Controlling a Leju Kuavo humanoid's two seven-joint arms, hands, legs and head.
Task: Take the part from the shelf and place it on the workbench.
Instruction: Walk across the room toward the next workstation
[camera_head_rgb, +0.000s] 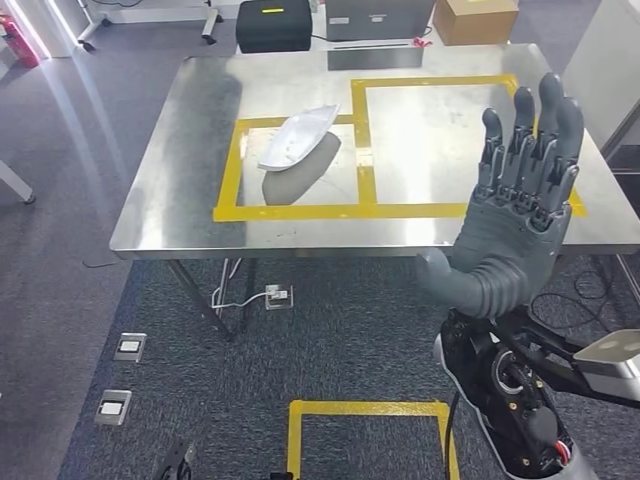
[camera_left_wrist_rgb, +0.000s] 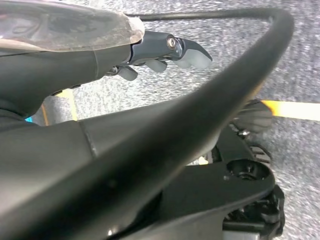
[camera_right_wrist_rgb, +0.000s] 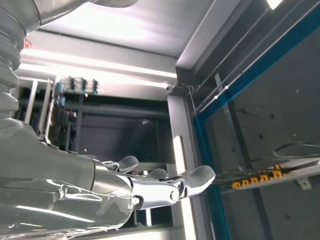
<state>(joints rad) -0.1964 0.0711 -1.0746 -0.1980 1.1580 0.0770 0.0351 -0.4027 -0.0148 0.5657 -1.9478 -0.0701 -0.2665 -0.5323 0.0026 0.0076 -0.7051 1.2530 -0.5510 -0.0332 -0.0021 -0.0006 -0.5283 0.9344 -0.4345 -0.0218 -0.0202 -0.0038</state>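
Part (camera_head_rgb: 298, 137), a pale curved shell, lies on the desk (camera_head_rgb: 189, 170) inside the left yellow-taped frame (camera_head_rgb: 226, 205), so the placing looks done. Right robot hand (camera_head_rgb: 521, 210) is raised before the desk, spread and holding nothing. The left wrist view adds what the head view lacks: the left robot hand (camera_left_wrist_rgb: 166, 52) hangs over the carpet, fingers loosely curved, nothing in them.

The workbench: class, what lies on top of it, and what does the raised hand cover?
On the workbench lies one white curved part, inside the left yellow-taped box. The open right hand hides part of the bench's right front area, so anything there is unseen.
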